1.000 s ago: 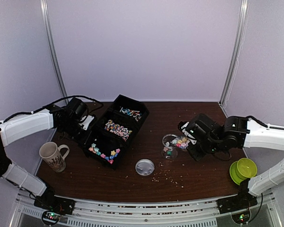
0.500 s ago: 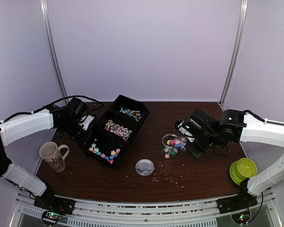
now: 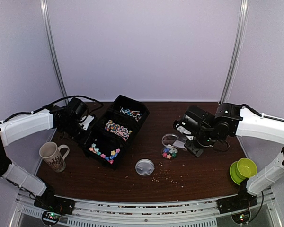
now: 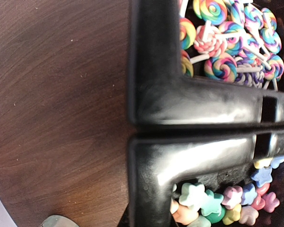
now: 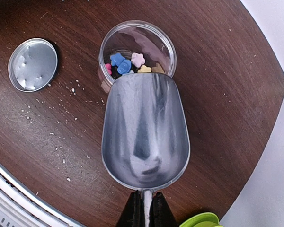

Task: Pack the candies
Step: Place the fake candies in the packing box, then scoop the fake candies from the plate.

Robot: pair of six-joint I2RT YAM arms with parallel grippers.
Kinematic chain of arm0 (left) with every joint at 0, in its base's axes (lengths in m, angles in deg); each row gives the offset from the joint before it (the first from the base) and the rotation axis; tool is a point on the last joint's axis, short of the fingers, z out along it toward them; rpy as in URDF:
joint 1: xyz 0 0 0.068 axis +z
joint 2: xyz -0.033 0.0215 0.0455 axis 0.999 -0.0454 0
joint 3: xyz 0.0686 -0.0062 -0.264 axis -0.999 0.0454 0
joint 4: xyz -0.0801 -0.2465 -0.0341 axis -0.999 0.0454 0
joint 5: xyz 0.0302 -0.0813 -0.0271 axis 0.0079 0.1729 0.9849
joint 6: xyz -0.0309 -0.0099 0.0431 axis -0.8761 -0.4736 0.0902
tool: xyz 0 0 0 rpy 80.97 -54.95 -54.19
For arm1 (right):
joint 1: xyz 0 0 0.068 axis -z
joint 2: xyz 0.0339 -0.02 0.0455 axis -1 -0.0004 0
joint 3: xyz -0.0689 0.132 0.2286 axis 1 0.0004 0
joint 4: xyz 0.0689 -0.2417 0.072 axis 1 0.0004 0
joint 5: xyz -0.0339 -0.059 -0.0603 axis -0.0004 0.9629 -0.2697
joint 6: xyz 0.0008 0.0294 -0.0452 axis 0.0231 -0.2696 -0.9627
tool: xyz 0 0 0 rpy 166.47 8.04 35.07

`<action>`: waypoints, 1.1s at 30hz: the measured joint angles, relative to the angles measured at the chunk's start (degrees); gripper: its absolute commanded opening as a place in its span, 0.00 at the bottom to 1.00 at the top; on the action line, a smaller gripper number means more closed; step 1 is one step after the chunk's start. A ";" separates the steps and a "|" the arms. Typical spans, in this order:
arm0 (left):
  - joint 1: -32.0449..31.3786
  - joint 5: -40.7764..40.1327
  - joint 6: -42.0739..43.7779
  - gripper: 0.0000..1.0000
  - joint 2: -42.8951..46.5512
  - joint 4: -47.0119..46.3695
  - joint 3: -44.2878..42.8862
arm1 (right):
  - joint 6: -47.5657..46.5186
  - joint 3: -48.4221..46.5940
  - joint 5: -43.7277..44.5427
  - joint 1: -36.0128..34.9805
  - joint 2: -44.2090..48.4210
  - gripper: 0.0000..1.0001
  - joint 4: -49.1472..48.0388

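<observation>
Metal scoop (image 5: 145, 137) above jarred candies (image 5: 118, 60)

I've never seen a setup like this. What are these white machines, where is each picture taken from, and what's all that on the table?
These are two robot arms bolted at the near edge of a table. One picture looks down from above and behind them. The other two come from small cameras on each arm's wrist. Each arm ends in a two-fingered tool. The right tool is shut on the handle of an empty metal scoop, whose front edge is at the rim of a clear jar with a few star candies inside. The jar's lid lies beside it. The left tool sits shut at the edge of a black tray whose compartments hold lollipops and more stars. Whether it grips the tray isn't visible. A mug and a green bowl stand off to the sides.
</observation>
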 measured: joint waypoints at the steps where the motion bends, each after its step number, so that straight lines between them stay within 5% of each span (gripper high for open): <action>1: 0.00 0.00 0.00 0.00 0.00 0.00 0.00 | -0.02 -0.17 -0.02 0.00 0.00 0.00 0.31; 17: 0.20 1.90 -0.20 0.00 0.00 -0.11 0.11 | -5.03 -13.46 -7.93 -2.01 -2.14 0.00 -0.28; 33: 3.21 30.45 -9.49 0.00 -10.84 -12.39 5.90 | -6.40 -20.46 -17.86 -5.44 -6.88 0.00 -8.33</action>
